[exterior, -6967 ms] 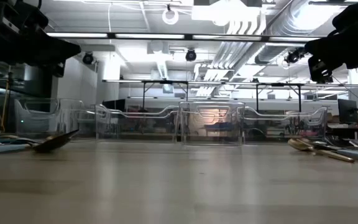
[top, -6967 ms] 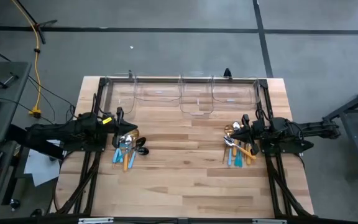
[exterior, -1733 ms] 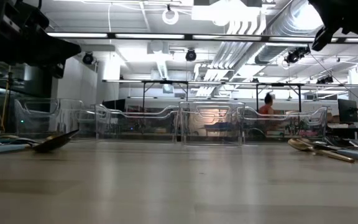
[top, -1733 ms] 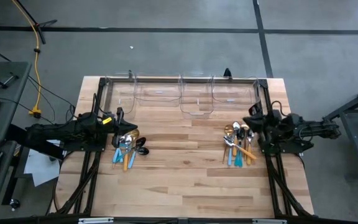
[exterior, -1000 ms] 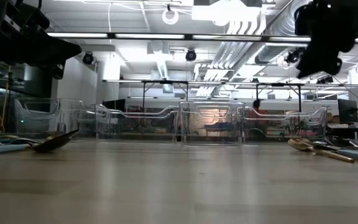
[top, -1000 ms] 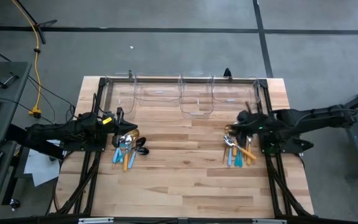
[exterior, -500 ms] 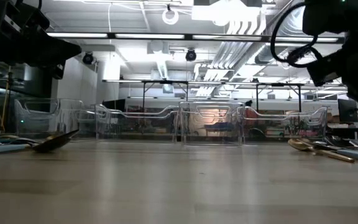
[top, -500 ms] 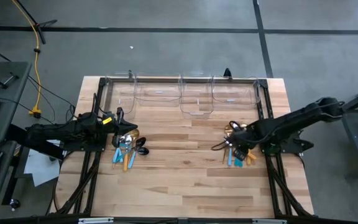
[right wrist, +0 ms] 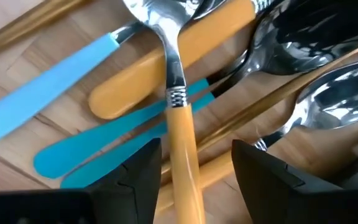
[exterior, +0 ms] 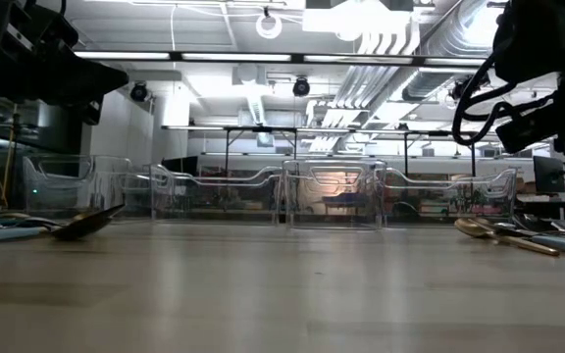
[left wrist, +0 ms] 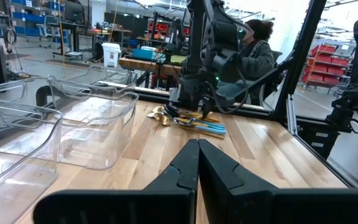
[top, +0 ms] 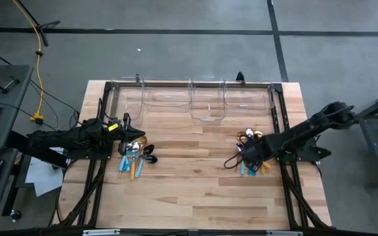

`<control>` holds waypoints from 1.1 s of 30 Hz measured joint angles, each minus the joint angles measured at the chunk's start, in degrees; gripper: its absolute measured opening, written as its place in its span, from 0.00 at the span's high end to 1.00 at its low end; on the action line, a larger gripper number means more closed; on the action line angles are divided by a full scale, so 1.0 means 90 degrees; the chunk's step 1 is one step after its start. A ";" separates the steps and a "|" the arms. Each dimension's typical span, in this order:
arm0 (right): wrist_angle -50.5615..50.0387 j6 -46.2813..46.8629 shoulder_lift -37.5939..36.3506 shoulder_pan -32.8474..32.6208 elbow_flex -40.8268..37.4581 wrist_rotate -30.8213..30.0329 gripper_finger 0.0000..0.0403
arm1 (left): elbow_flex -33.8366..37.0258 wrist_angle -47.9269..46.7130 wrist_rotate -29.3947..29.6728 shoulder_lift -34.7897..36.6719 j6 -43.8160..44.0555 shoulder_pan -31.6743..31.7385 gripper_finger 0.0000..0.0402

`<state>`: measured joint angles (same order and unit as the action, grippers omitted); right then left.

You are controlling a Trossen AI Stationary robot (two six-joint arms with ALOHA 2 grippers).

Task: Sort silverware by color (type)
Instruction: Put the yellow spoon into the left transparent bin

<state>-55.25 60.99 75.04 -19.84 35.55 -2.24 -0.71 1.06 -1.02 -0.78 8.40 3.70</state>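
Two heaps of silverware lie on the wooden table. The left heap (top: 134,157) lies by my left gripper (top: 125,124), which is shut and level at the table's left side; its fingers (left wrist: 197,163) touch nothing. My right gripper (top: 247,157) points down over the right heap (top: 253,149) and is open. An orange-handled spoon (right wrist: 178,118) lies on top of blue handles (right wrist: 98,155), another orange handle and gold pieces. Its handle (right wrist: 183,163) runs between my right gripper's (right wrist: 194,186) two fingers, which stand on either side without touching it.
Several clear plastic bins (top: 205,101) stand in a row along the table's far edge. Bare wood lies between the two heaps (top: 195,164). A dark frame runs along each side of the table (top: 287,177). A person (left wrist: 257,53) sits beyond the table's right side.
My right gripper has swung from its raised place at the table's right edge down and toward the table's near side. It has tipped from level to pointing down over the right heap. The silverware has not moved.
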 joint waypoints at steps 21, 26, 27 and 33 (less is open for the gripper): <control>0.0073 0.0186 0.0239 -0.0148 0.0021 -0.0080 0.94 | 0.0000 -0.0002 0.0000 -0.0002 -0.0002 0.0000 1.00; 0.0042 0.0011 0.0232 -0.0148 0.0042 -0.0047 0.98 | 0.0000 -0.0002 0.0000 -0.0002 -0.0002 0.0000 1.00; 0.0001 -0.0027 0.0235 -0.0145 0.0080 -0.0026 0.98 | 0.0000 -0.0002 0.0000 0.0000 -0.0002 0.0000 1.00; -0.0706 -0.0617 0.0258 -0.0148 0.0820 -0.0008 1.00 | 0.0001 0.0000 -0.0001 -0.0001 -0.0002 0.0000 1.00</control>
<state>-61.61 55.44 77.36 -21.17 42.93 -2.31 -0.70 1.06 -1.03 -0.79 8.38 3.70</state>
